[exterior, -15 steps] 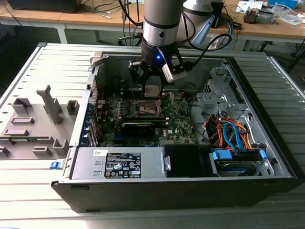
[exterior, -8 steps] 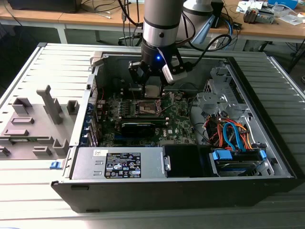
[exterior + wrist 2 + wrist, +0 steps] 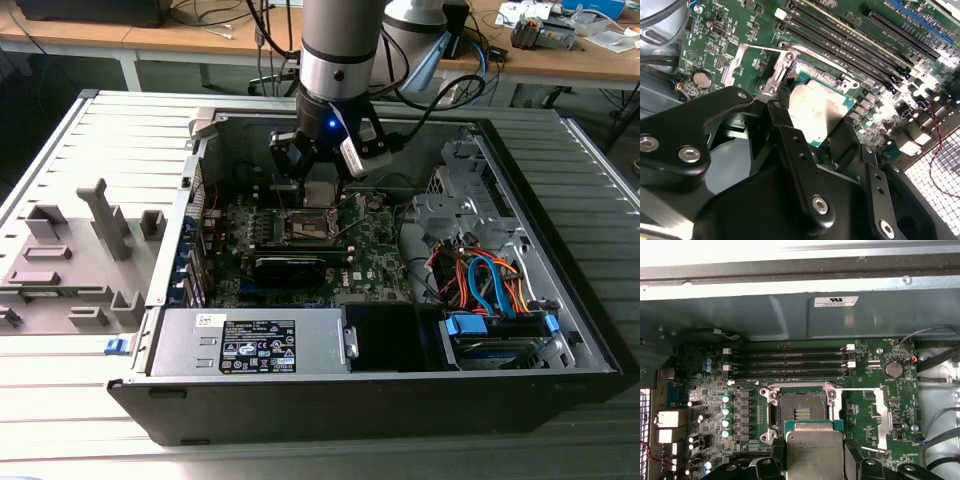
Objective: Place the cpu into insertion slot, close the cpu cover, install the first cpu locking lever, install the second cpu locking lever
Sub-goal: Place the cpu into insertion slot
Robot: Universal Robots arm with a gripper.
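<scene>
Exterior view: the cpu hangs in the gripper over the open socket, not yet seated.

In the exterior view the gripper (image 3: 320, 180) stands inside the computer case (image 3: 330, 405), closed on the cpu (image 3: 320, 192) just above the insertion slot (image 3: 312, 228). In the second wrist view the black fingers (image 3: 790, 135) pinch the chip by two opposite edges, metal top up, over the socket's frame. In the first wrist view the slot (image 3: 801, 412) lies bare, with the cpu cover (image 3: 882, 415) swung aside beside it. The chip looks off the slot's centre, though the angle may deceive. I'd say squaring its edges and lowering it flat, without force, matters most.
</scene>
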